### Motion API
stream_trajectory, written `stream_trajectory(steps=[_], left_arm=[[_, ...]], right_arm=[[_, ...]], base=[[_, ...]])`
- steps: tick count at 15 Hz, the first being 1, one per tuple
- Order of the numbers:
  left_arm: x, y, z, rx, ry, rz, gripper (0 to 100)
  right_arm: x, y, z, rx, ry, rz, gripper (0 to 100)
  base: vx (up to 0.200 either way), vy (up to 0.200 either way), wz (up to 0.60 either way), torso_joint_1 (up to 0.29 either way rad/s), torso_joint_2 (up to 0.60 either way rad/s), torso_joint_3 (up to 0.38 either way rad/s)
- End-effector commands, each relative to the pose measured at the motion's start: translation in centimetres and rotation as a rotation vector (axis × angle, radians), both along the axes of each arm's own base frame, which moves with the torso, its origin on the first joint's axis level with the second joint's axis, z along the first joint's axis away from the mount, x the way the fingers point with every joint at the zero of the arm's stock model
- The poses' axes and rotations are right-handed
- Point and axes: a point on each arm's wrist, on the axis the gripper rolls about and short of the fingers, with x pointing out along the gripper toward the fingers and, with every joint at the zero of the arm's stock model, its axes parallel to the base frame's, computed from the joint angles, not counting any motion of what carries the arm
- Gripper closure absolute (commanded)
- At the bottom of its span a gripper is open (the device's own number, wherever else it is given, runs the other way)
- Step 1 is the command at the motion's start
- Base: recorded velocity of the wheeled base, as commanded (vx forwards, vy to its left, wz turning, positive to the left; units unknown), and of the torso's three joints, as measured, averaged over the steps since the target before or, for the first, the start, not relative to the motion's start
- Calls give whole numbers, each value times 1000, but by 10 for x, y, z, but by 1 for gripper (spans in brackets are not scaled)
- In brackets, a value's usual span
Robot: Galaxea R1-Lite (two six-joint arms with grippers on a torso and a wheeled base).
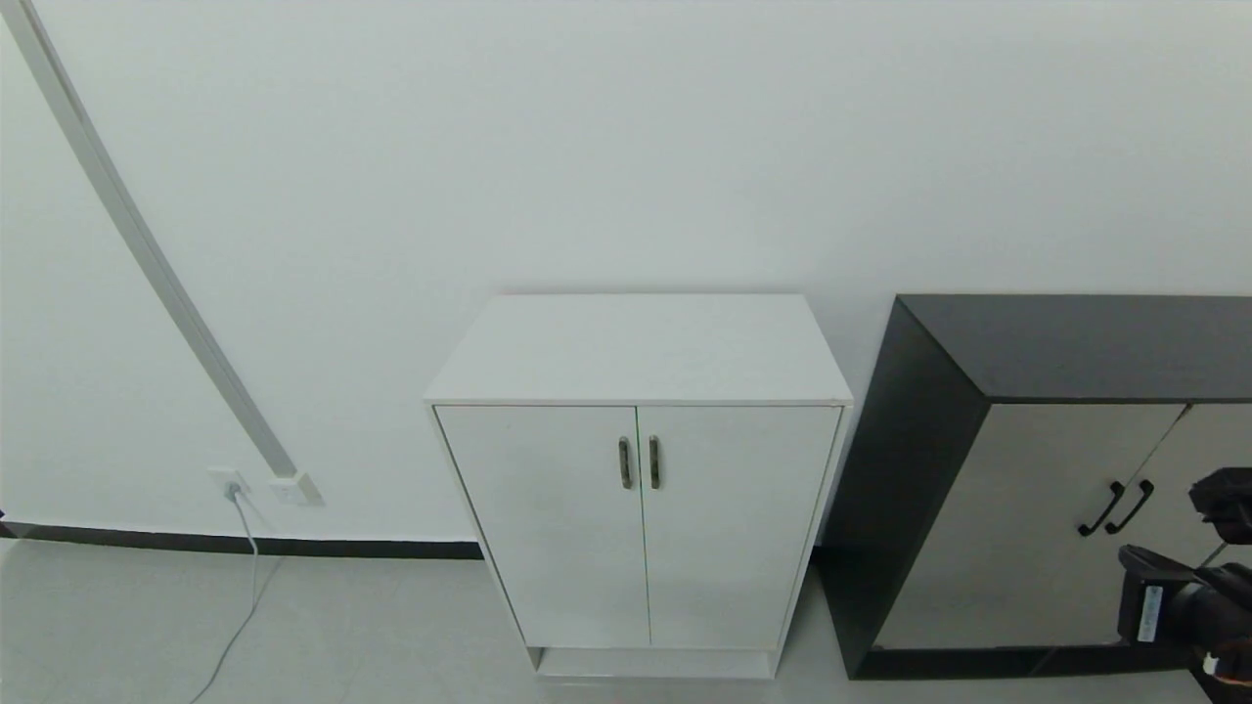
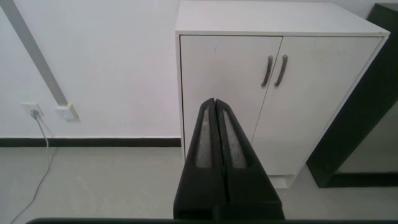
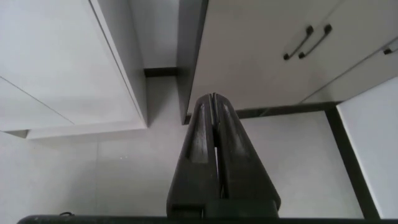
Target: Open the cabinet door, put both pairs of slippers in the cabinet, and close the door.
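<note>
A white two-door cabinet stands against the wall, both doors shut, with two dark vertical handles at the centre seam. In the left wrist view the same cabinet and its handles lie ahead of my left gripper, which is shut with nothing in it and well short of the doors. My right gripper is shut and holds nothing, hanging over the floor in front of the dark cabinet. Part of the right arm shows at the lower right of the head view.
A black-framed cabinet with pale doors and black handles stands right beside the white one. A wall socket with a plugged cable and a slanted conduit are on the left wall. Grey floor lies open on the left.
</note>
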Motion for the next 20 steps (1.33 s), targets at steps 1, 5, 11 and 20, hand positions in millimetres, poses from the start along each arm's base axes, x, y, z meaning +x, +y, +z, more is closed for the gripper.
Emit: stream_trajectory(steps=[1, 5, 11, 20], left_arm=[[0, 0, 0, 0, 1, 1, 100], [0, 0, 0, 0, 1, -1, 100], [0, 0, 0, 0, 1, -1, 100], [0, 0, 0, 0, 1, -1, 100]], right_arm=[[-25, -6, 2, 10, -45, -3, 100], [-51, -13, 3, -5, -54, 5, 100], [-108, -23, -7, 8, -22, 124, 100], [-154, -27, -29, 54, -22, 453, 100]], base=[[0, 0, 0, 0, 0, 0], [0, 0, 0, 0, 0, 0], [0, 0, 0, 0, 0, 0], [0, 0, 0, 0, 0, 0]])
